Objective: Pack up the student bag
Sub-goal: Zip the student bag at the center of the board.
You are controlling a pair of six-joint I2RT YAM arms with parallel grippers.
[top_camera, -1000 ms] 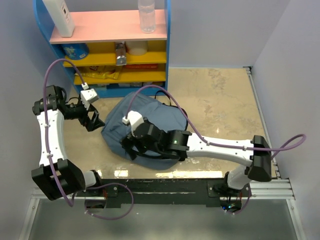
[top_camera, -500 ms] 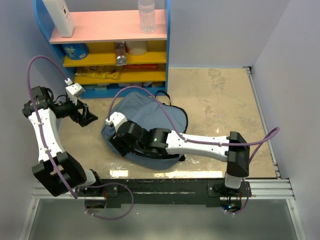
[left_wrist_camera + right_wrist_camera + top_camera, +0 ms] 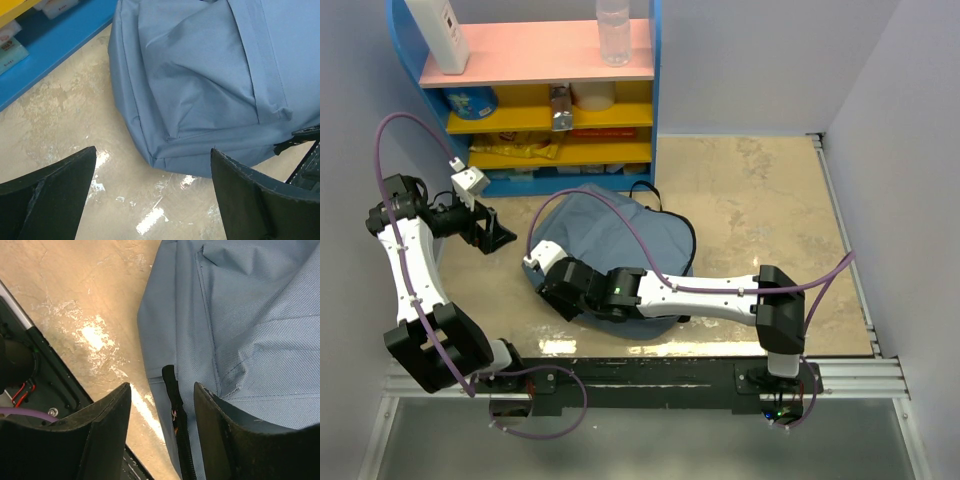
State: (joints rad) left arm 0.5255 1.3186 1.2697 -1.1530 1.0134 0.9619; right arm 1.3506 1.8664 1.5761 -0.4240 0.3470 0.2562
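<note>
The student bag (image 3: 620,235), slate-blue fabric, lies on the table in front of the shelf. My right gripper (image 3: 542,283) hangs over its near-left edge. In the right wrist view its jaws (image 3: 162,385) stand partly apart, straddling the end of the black zipper (image 3: 176,415) without pinching it. The bag's fabric (image 3: 250,315) fills the right of that view. My left gripper (image 3: 505,238) sits left of the bag, wide open and holding nothing. The left wrist view shows its fingers (image 3: 153,148) spread above the table, just short of the bag's corner (image 3: 200,75).
A blue, yellow and pink shelf unit (image 3: 555,110) stands at the back left, with a clear bottle (image 3: 612,30) and a white bottle (image 3: 438,30) on top. Its blue base (image 3: 60,40) is close behind the bag. A black rail (image 3: 640,365) runs along the near edge.
My right gripper has moved left along the bag to its near-left edge and its jaws have narrowed. The left arm drew back to the left, then held still.
</note>
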